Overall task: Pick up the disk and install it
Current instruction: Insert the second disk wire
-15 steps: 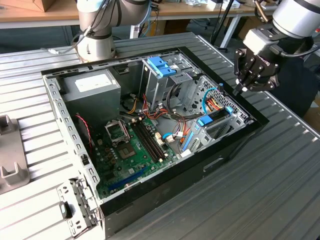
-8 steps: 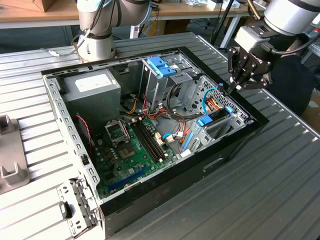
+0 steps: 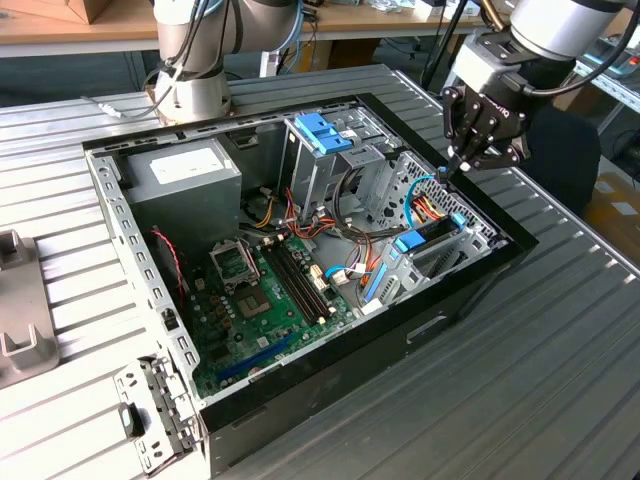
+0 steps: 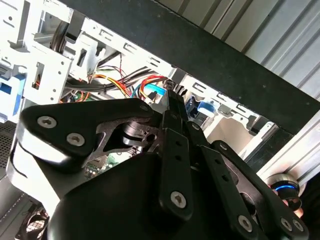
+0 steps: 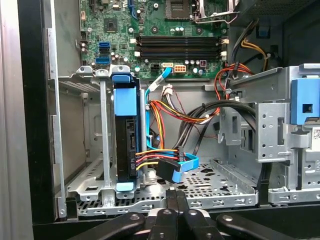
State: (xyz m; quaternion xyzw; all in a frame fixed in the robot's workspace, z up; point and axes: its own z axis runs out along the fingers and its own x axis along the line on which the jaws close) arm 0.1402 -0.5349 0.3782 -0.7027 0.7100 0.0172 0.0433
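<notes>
The disk (image 5: 125, 135), grey metal in a light blue carrier, stands on edge in a slot of the drive bay (image 5: 210, 187) inside the open computer case (image 3: 470, 290). Coloured wires and a blue cable (image 5: 177, 167) run to its connector end. In the exterior view the disk (image 3: 432, 234) sits in the bay at the case's right end. My gripper (image 3: 456, 166) hovers just above that end of the case, a little away from the disk, fingers shut and holding nothing. In both wrist views its fingertips (image 5: 175, 197) (image 4: 170, 89) are pressed together and point toward the bay.
A metal drive cage with a blue latch (image 3: 322, 133) stands beside the bay. The motherboard (image 3: 260, 290) and power supply (image 3: 185, 170) fill the rest of the case. The arm's base (image 3: 195, 90) stands behind the case on the ribbed metal table (image 3: 560, 380). A grey fixture (image 3: 20, 320) lies at the exterior view's left.
</notes>
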